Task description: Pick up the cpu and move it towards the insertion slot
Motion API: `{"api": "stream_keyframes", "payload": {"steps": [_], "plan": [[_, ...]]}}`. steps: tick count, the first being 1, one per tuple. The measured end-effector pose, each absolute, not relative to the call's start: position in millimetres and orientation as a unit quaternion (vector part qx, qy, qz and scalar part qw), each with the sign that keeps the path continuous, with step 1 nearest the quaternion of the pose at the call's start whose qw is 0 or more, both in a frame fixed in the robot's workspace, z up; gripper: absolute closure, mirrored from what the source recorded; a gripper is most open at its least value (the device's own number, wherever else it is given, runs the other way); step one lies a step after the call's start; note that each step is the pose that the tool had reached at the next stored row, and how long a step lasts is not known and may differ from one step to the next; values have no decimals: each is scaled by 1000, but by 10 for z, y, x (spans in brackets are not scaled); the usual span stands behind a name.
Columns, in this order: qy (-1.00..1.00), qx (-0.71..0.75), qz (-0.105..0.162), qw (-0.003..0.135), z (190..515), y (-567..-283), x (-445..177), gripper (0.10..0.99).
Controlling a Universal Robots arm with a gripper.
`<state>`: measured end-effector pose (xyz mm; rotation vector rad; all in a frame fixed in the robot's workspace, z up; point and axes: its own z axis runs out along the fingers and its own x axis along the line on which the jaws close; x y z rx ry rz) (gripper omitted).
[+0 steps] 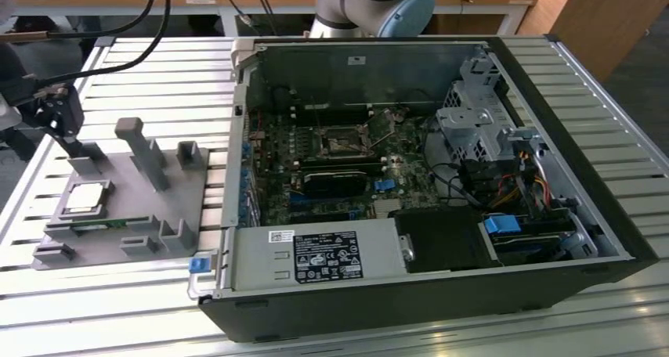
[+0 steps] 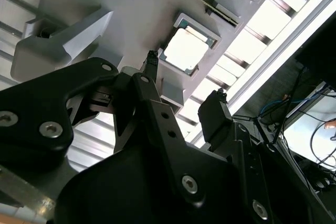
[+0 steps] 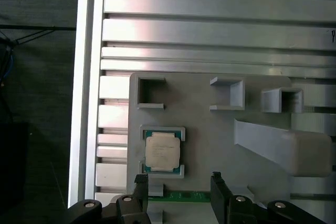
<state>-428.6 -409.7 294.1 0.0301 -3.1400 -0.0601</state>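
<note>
The cpu (image 1: 86,198) sits in the tray (image 1: 188,196), exterior view's left of the case (image 1: 418,310).

One cpu (image 1: 86,197), one green memory stick (image 3: 181,196) and one grey tray (image 1: 131,204). One computer case (image 1: 439,302) with one slot (image 1: 341,144). One arm (image 1: 377,5), one end effector (image 3: 178,182) with two fingers (image 3: 140,187). One tabletop (image 1: 125,67).

Pincer (image 1: 63,130) hangs near cpu (image 1: 86,198) in grey tray (image 1: 128,194).
</note>
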Motion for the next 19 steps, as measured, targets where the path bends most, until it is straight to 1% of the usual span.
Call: {"api": "stream_keyframes", "payload": {"steps": [19], "plan": [[-1000, 10, -19, 0, 2780, -4106, -4298, 498]]}}
